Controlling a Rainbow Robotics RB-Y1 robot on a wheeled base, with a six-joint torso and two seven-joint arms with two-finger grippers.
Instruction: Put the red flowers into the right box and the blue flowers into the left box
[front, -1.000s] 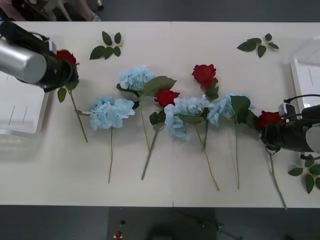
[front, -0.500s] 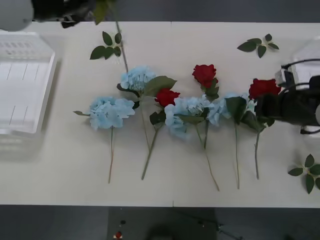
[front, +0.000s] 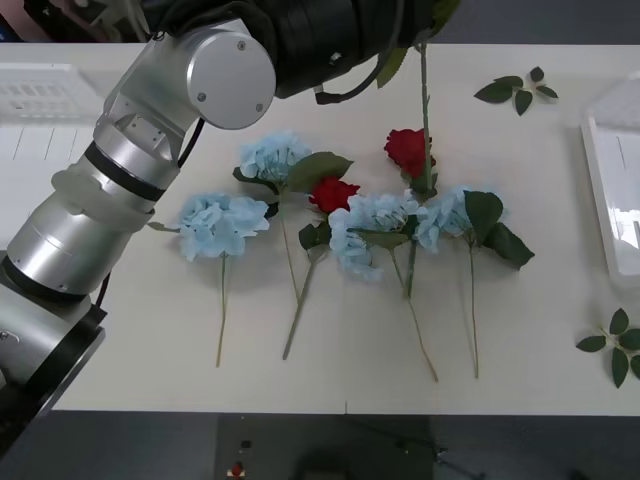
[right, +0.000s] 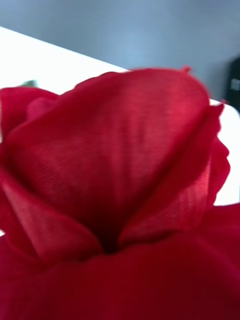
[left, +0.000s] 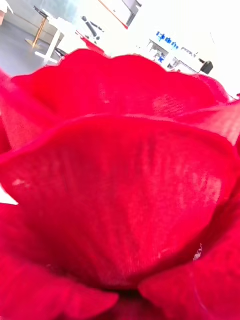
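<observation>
Left wrist view: deep-red fabric rose (left: 120, 200) petals, finely woven.

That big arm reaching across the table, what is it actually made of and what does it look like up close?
The left arm is built from chunky rounded cylinders in brushed silver metal, joined by black rings at each joint. One joint ends in a flat round silver cap with small screw holes. Toward the wrist the casing turns glossy black, with thin black cables looping beside it.

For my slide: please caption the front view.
Silver left arm carries long green stem above red and blue flowers.
</observation>
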